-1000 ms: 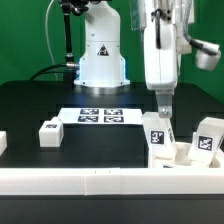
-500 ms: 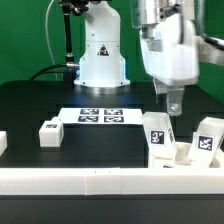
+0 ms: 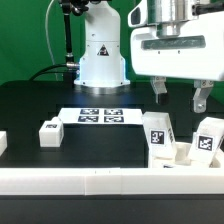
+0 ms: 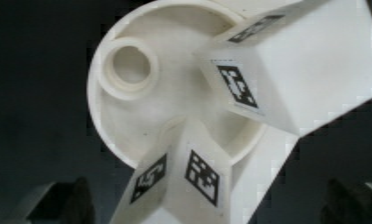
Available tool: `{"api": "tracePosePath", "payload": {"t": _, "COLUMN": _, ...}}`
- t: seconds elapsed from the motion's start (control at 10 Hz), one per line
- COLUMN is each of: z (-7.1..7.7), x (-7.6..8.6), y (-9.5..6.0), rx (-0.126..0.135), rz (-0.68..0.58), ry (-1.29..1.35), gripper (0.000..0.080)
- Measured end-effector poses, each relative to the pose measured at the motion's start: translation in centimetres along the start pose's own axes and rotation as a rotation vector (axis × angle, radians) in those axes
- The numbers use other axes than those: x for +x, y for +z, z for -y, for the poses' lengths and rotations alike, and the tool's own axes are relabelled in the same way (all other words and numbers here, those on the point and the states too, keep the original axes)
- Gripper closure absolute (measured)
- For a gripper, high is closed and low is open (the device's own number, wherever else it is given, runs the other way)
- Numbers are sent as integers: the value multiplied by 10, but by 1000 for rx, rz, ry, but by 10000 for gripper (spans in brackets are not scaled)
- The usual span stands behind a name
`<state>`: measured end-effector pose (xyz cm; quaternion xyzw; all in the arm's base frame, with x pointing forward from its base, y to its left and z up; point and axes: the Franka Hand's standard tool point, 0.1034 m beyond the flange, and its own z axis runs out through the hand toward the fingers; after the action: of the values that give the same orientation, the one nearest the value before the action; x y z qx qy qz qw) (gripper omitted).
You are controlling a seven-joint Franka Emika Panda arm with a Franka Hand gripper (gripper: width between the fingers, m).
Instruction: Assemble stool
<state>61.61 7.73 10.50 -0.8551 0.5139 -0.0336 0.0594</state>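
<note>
In the exterior view, the tool [image 3: 180, 94] is hanging with its jaws spread wide and nothing between them, above the part-built stool [image 3: 178, 153] and clear of it. The stool is sitting on the black surface [image 3: 30, 105] toward the exterior view's right, just behind the long white rail [image 3: 90, 181] that is running across the front. Two tagged legs [image 3: 157, 136] are standing up from it. A loose leg [image 3: 50, 132] is lying well apart toward the exterior view's left, and the marker board [image 3: 100, 116] is lying flat between it and the stool, further back. The arm's white base [image 3: 100, 55] is standing behind the board. Nothing is blocking the space between tool and stool.

In the wrist view, the round white seat [image 4: 138, 110] is filling the picture, showing a round recess [image 4: 126, 64] in its face. Blocky legs with black-and-white square tags [image 4: 240, 85] are rising from it. The dark, blurred fingers [image 4: 62, 200] are showing wide apart on either side of the stool, touching nothing.
</note>
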Motion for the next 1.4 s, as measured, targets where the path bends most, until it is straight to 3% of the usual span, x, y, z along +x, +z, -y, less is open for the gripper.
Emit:
{"api": "tracePosePath", "payload": {"t": 0.6, "z": 4, "x": -5, "y": -2, "rx": -5, "rz": -14, "ry": -537, "gripper": 151}}
{"api": "tracePosePath", "payload": {"t": 1.4, "z": 6, "x": 2, "y": -8, "rx": -15, "rz": -16, "ry": -1152, "gripper": 151}}
